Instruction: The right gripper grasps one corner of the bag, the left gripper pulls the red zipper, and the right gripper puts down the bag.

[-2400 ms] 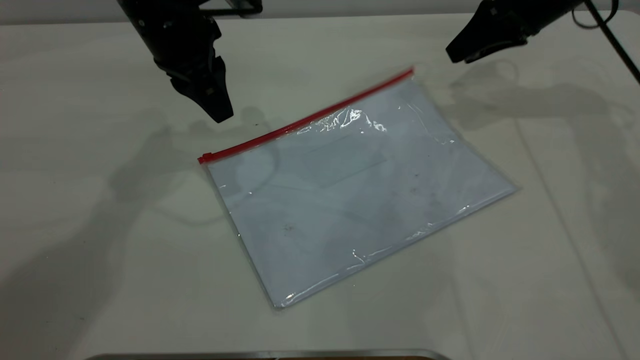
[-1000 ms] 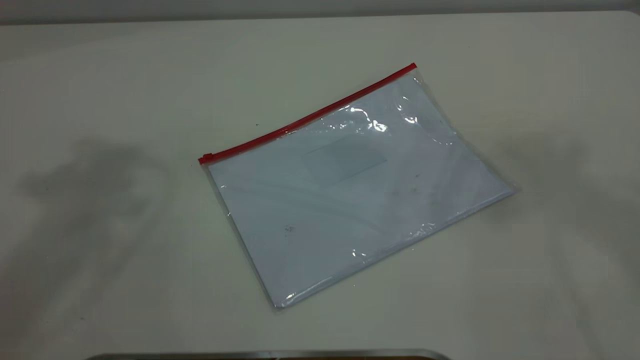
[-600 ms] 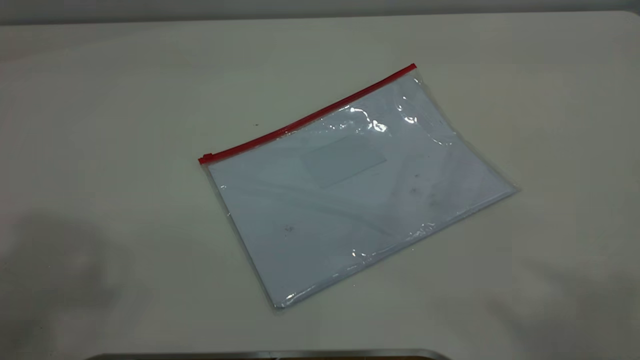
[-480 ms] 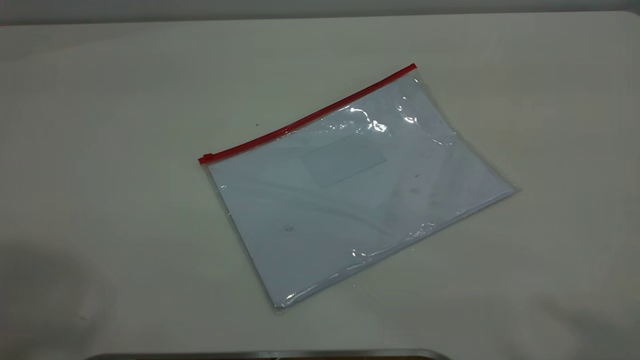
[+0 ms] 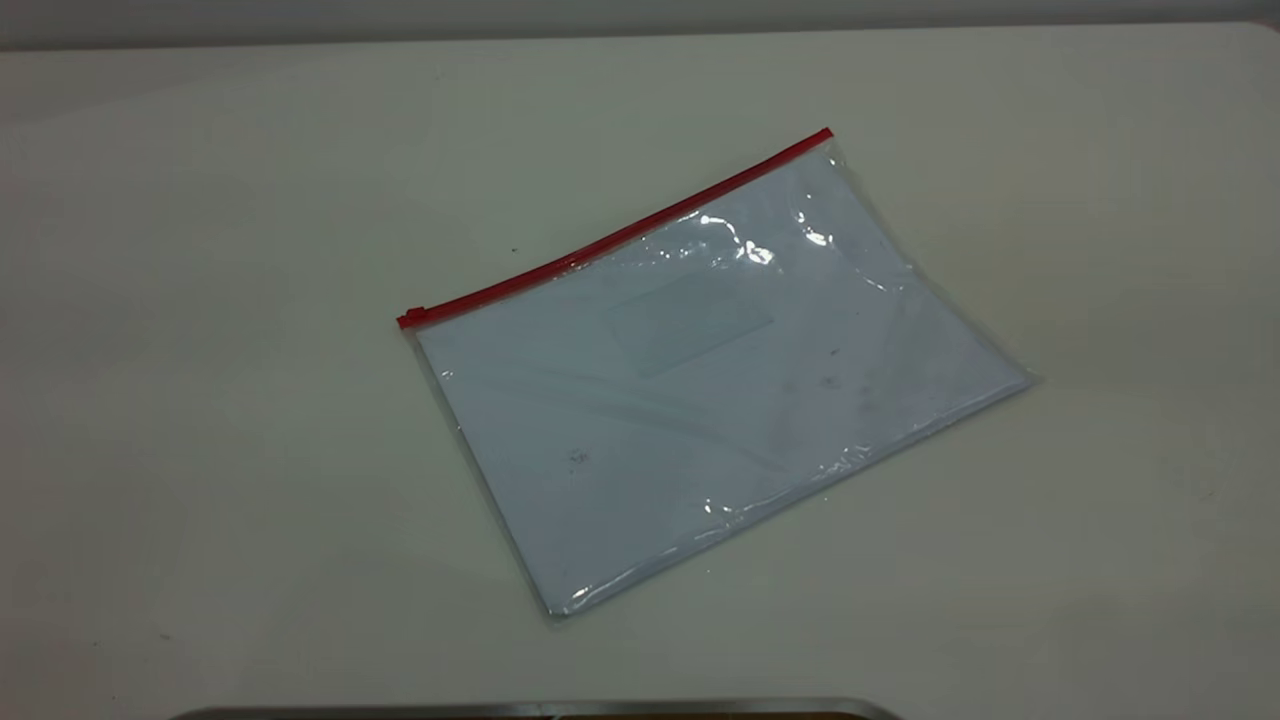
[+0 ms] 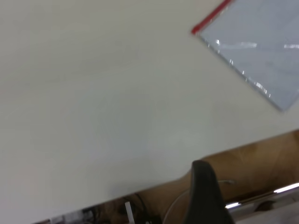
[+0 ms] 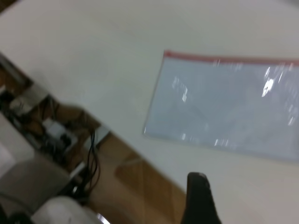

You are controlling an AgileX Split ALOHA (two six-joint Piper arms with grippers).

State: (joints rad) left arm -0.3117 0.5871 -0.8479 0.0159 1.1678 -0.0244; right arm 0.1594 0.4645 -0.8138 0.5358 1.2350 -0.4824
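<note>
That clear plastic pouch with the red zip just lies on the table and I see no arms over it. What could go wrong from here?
The clear plastic pouch lies flat on the white table, so a corner may be hard to pinch and could slip.

The tiny slider tab at the end of the red zipper strip is a small target, easy to miss.

Both arms are out of the overhead view, so each needs a long approach.
</note>
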